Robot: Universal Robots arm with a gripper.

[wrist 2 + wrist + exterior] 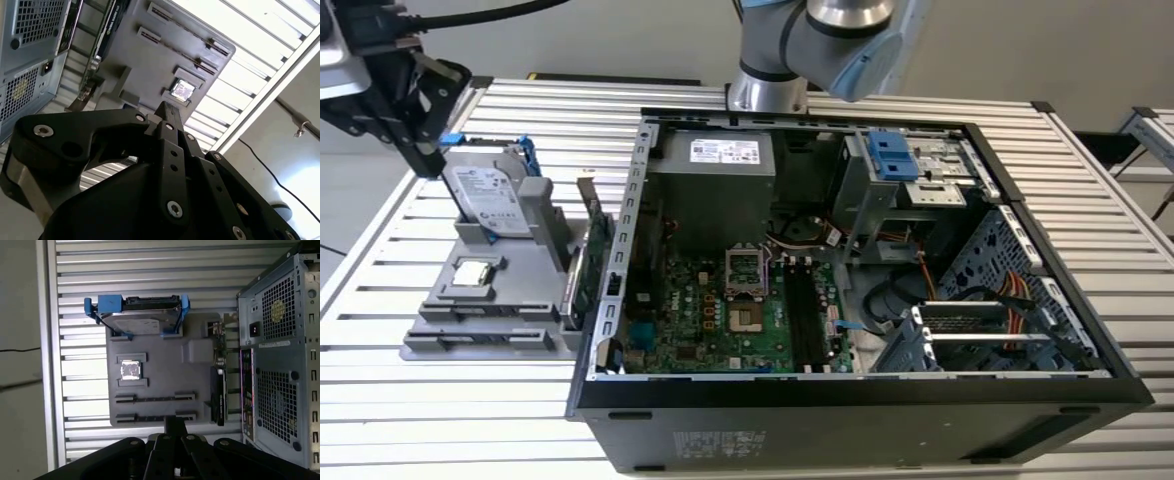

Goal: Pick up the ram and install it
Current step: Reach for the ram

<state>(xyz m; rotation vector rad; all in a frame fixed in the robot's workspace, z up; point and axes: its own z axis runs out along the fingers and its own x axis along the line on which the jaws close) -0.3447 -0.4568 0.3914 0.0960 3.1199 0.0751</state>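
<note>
Black end effector (175, 424) close up in the first wrist view, fingertips pressed together, nothing held, pointing at the slotted end of the gray holder (160, 365). Judged step: reach for the ram. Spread the fingers before descending, line up along the stick's length, come straight down, pinch the top edge mid-length. Whereabouts of the ram: cannot tell for sure. Thin dark strips in the holder's two long slots (155, 398), possibly its upper edge, one strip partly behind the fingertips. Colour and chips unreadable edge-on. Outward: square chip (131, 371) seated mid-holder, hard drive (137, 320) in blue frame at the end opposite the slots, green card (218, 347) upright on the holder's side nearest the open case (280, 365). Keep clear of that card on the way down. Holder and case on slatted counter (150, 270). Long black motherboard slots (803, 320) inside the case, well apart from the end effector.
</note>
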